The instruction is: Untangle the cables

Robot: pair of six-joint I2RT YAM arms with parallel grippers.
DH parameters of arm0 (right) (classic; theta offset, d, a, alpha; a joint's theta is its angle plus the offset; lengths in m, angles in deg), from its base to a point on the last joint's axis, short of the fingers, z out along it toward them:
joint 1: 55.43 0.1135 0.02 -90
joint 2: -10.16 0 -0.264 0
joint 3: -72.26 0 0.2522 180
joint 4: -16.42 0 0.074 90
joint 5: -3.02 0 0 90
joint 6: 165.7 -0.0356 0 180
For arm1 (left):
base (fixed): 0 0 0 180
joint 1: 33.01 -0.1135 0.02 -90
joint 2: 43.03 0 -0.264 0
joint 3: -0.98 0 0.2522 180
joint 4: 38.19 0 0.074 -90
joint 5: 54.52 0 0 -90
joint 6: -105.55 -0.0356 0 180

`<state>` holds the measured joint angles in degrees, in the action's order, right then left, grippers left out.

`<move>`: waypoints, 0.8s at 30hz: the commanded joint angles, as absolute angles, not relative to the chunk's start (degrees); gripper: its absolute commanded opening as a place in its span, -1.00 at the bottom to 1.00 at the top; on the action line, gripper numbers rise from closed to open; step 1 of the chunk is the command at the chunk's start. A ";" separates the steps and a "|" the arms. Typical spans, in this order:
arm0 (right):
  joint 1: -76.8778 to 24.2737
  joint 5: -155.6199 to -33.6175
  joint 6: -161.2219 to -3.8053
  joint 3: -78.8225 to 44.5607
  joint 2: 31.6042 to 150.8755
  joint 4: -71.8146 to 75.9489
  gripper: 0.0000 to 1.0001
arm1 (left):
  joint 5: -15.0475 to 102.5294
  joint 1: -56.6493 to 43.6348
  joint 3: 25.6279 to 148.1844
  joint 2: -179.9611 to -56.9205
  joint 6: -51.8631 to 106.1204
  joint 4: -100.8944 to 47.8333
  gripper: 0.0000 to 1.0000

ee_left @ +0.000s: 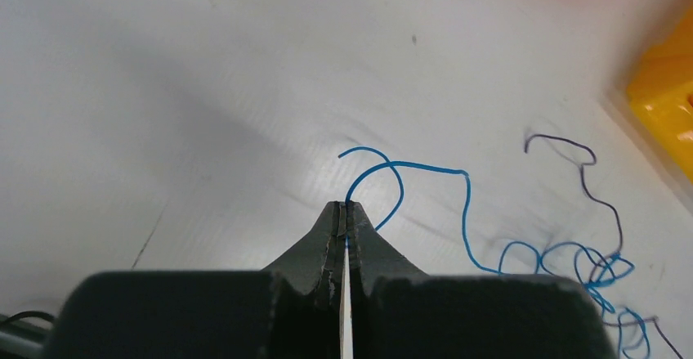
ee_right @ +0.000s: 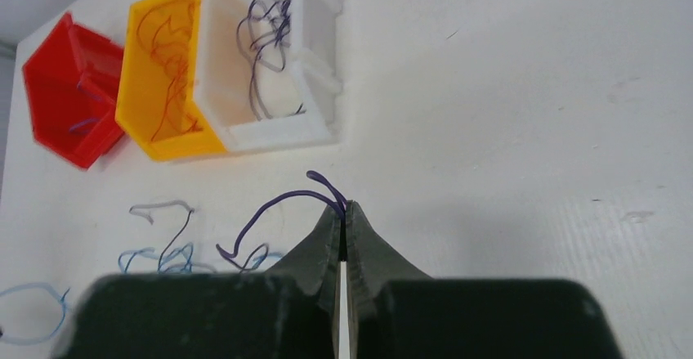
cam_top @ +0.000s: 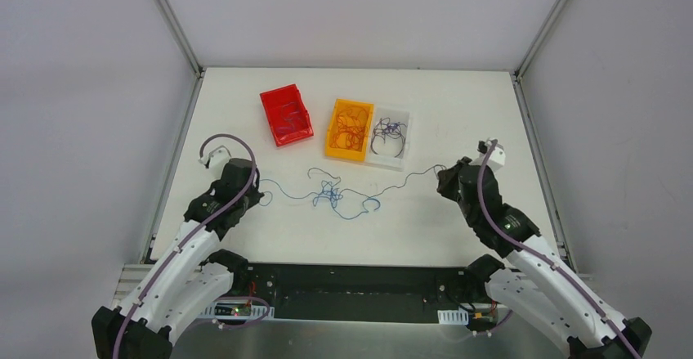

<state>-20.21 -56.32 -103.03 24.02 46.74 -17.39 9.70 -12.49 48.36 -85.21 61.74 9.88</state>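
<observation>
I have the left gripper (ee_left: 344, 208) pinched tight on one end of the blue cable (ee_left: 467, 212), and the right gripper (ee_right: 344, 208) pinched tight on an end of the purple cable (ee_right: 270, 204). The knot (cam_top: 328, 195) lies on the table (cam_top: 458, 114) at the centre of the top view, between the two grippers and somewhat nearer my left one. Both strands run roughly left to right across the frame. I judge the next pull should go outward along that axis, each arm toward its own side.
</observation>
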 commanded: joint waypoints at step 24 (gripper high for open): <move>-9.58 -79.93 -91.63 3.93 89.81 -12.23 0.59 | 39.16 -12.79 49.92 -87.02 46.20 -5.61 -1.00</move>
